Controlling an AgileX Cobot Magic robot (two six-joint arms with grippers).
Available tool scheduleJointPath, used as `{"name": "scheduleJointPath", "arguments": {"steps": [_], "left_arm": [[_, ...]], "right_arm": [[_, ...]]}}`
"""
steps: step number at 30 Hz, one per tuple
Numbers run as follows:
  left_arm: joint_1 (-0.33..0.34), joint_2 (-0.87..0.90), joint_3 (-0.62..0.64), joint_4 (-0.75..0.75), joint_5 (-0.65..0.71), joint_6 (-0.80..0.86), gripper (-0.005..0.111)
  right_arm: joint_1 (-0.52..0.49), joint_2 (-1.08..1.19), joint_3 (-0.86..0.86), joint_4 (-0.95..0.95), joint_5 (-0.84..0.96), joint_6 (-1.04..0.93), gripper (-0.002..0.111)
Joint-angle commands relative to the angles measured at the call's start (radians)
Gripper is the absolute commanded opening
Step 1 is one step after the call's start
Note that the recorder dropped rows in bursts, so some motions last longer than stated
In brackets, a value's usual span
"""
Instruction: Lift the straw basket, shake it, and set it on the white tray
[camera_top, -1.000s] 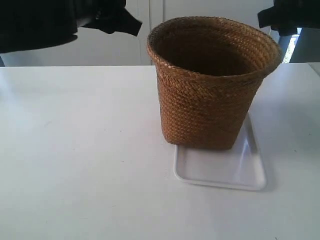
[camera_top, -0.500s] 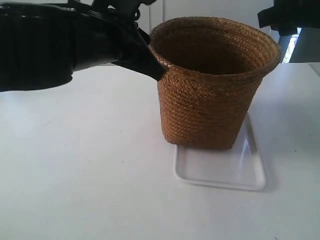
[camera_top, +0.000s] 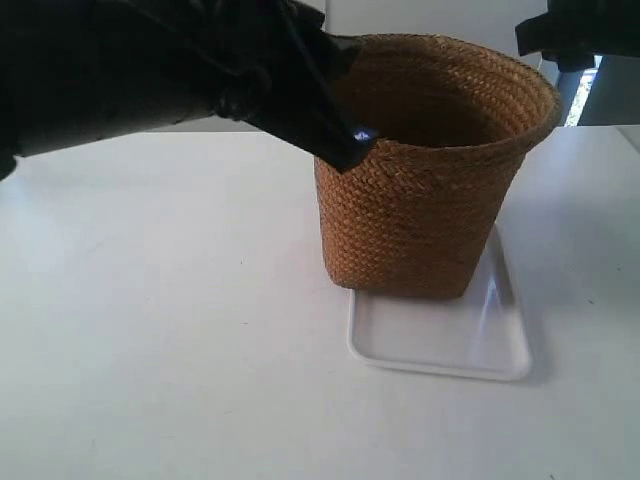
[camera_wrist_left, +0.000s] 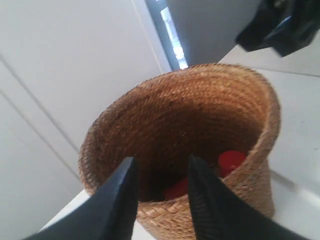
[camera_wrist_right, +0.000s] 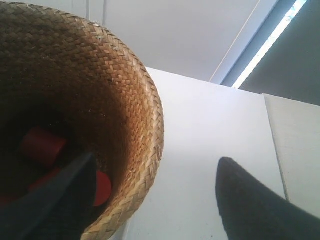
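White table (camera_top: 150, 300), left end effector (camera_wrist_left: 161, 162) newly at straw basket (camera_top: 420, 220) rim

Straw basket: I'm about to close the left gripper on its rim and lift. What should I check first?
1. Left gripper open: ok, fingers apart.
2. Near rim between its fingers: cannot tell; the left wrist view shows both fingers in front of it.
3. Straw basket upright: ok.
4. Basket empty: not ok, red pieces lie inside.
5. White tray bare at its near end: ok.
6. Right gripper open: ok.
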Motion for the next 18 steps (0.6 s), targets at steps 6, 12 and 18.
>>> {"name": "scheduleJointPath", "arguments": {"steps": [6, 12, 18], "left_arm": [[-0.019, -0.185, 0.182, 0.394, 0.272, -0.348, 0.039], [-0.019, -0.251, 0.212, 1.394, 0.61, -1.239, 0.039], [-0.019, -0.255, 0.212, 1.825, 0.648, -1.74, 0.039]], "right_arm": [[-0.002, -0.006, -0.003, -0.001, -0.003, 0.007, 0.063], [-0.002, -0.006, -0.003, -0.001, -0.003, 0.007, 0.063], [-0.002, -0.006, -0.003, -0.001, -0.003, 0.007, 0.063]]}}
